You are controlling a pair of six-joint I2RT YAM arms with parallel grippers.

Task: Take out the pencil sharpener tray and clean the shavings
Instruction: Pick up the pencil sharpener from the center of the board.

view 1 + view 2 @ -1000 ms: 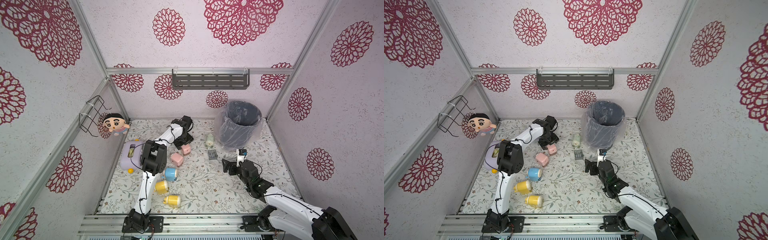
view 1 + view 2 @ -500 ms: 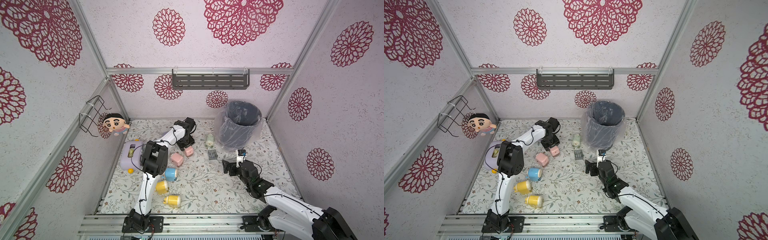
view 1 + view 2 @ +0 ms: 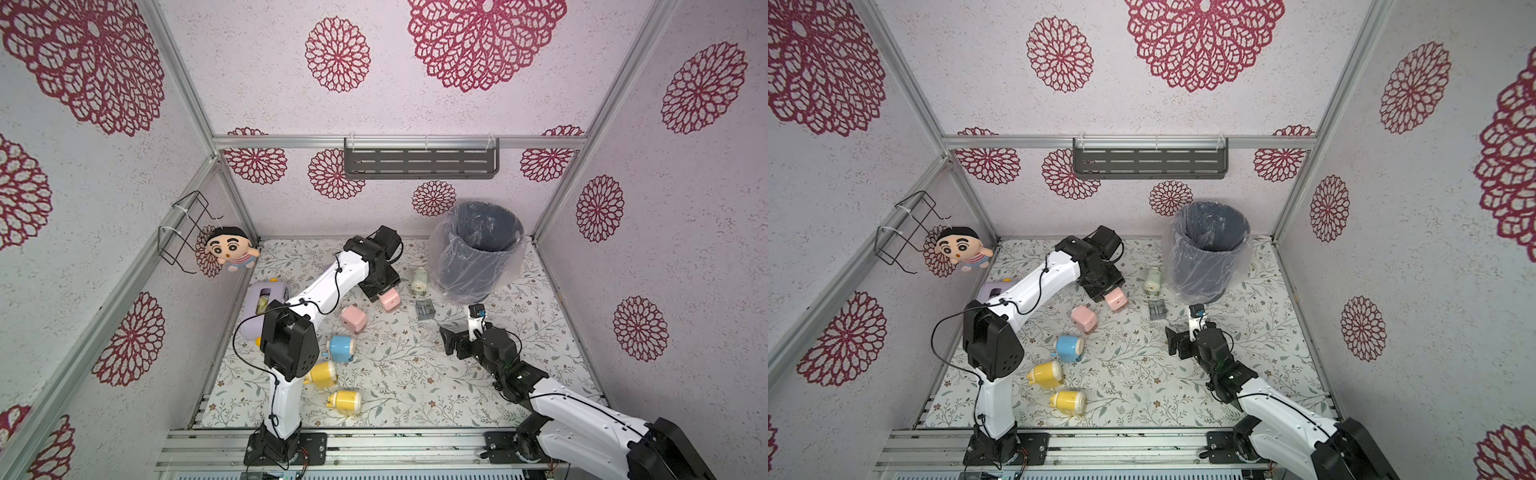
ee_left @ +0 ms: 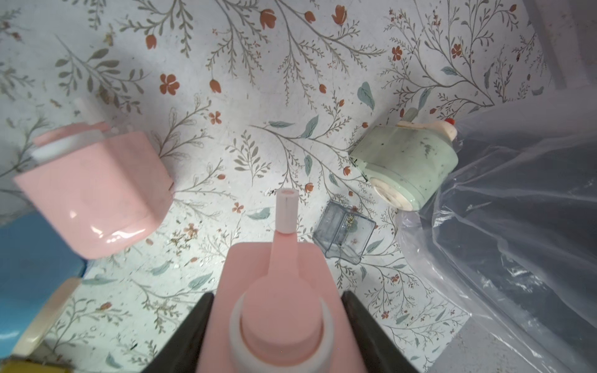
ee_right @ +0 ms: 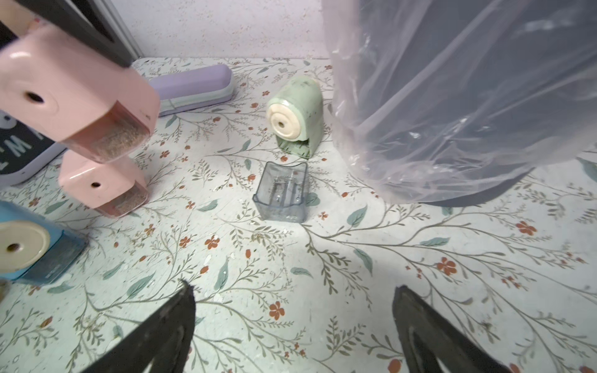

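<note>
I am pinching a pink pencil sharpener [image 4: 277, 264] in my left gripper [image 4: 277, 297], with the two dark fingers [image 4: 193, 326] pressing on its opposite sides and holding it clear of the desk [image 4: 258, 97]. Its tray [image 5: 143, 127] is sitting in the sharpener's base, not yet pulled out, and tan-brown shavings [image 5: 108, 143] are showing through the clear wall. My right gripper [image 5: 292, 290] is hanging spread wide over the desk, touching nothing, and facing a loose clear tray [image 5: 280, 193] lying near a green sharpener [image 5: 295, 119] beside the bagged bin [image 5: 452, 97].
</note>
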